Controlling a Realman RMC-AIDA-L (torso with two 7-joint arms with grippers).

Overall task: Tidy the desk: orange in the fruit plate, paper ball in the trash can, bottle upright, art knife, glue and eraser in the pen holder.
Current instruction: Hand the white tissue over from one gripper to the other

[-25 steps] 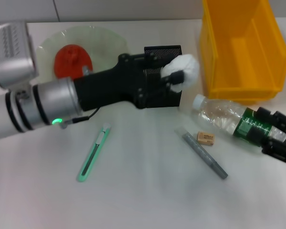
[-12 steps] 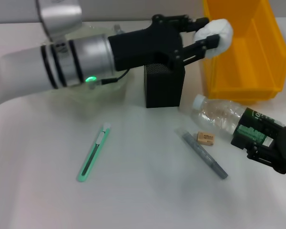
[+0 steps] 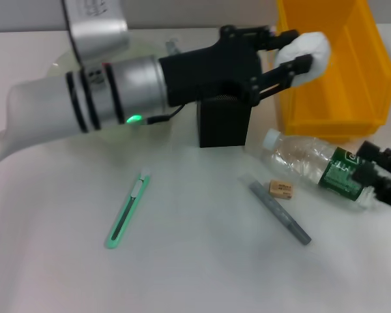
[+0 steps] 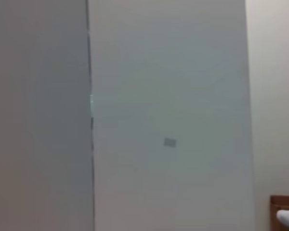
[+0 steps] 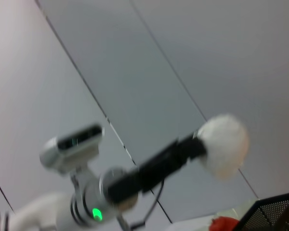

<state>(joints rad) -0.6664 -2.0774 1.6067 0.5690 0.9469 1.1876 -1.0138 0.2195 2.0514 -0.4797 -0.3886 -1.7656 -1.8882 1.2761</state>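
Observation:
My left gripper (image 3: 296, 52) is shut on the white paper ball (image 3: 313, 49) and holds it in the air over the near-left rim of the yellow trash can (image 3: 329, 72). The right wrist view shows the same paper ball (image 5: 224, 144) from below. The clear bottle (image 3: 306, 160) lies on its side. My right gripper (image 3: 380, 175) is open at its green-labelled base. The green art knife (image 3: 127, 212), grey glue stick (image 3: 280, 212) and tan eraser (image 3: 281, 189) lie on the table. The black pen holder (image 3: 223, 124) stands below my left arm. The orange (image 5: 226, 224) shows only in the right wrist view.
The green glass fruit plate (image 3: 57, 64) at the back left is mostly covered by my left arm. The trash can takes up the back right corner. The left wrist view shows mostly a wall.
My left arm rose from in front of the pen holder and carried the paper ball right to the trash can's rim. The right gripper barely moved by the bottle, which stayed put.

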